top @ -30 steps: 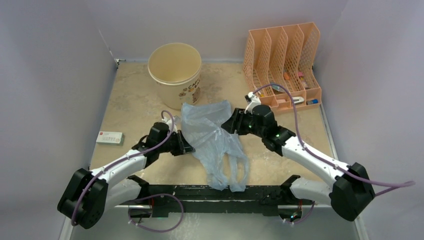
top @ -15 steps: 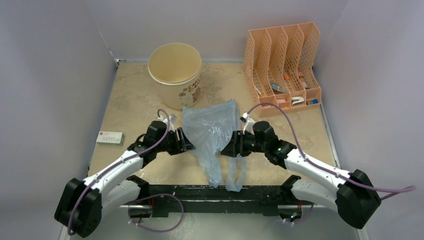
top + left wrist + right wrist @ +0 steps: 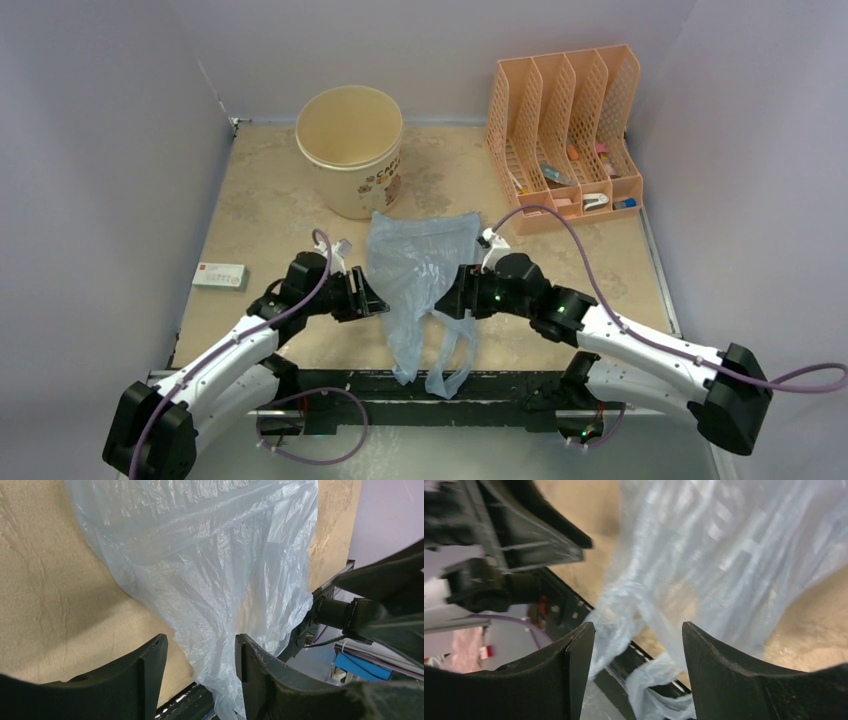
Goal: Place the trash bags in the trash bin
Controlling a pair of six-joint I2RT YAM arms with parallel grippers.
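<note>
One pale-blue, crinkly trash bag (image 3: 420,265) is pictured spread on the counter (image 3: 265,210) just in front of the cream trash bin (image 3: 350,150), its long axis running from the bin to the near edge, handles draped over. It is flanked equally closely by the left fingers (image 3: 150,665) and right fingers (image 3: 714,665), both parted, nothing gripped.

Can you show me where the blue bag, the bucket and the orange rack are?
trash bag (image 3: 420,265), top view, its crinkly middle.
trash bin (image 3: 360,190), top view, its printed side wall.
orange file organizer (image 3: 590,100), top view, a mesh divider.
</note>
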